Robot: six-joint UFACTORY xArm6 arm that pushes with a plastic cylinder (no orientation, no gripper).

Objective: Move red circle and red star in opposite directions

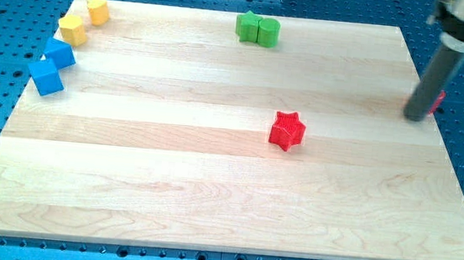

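On the view's left of the tabletop [209, 195], two blue blocks [52, 65] and two yellow blocks [84, 19] curve along the top-left corner, well apart from the work. At the top middle, two green blocks [257, 29] sit touching each other.

The red star [287, 131] lies alone a little right of centre. A star has no long axis; its points spread evenly, so no facing matters.

At the far right edge, my tip [418, 118] is down on the tabletop. There is no hand here, only a rod, so nothing opens or closes. The red circle [439, 100] shows only as a red sliver just behind the rod, apparently touching it; its shape is hidden.

The star lies to the tip's left and slightly lower, the circle on its right. Judging by this, pushing the circle rightward and the star leftward would separate them.
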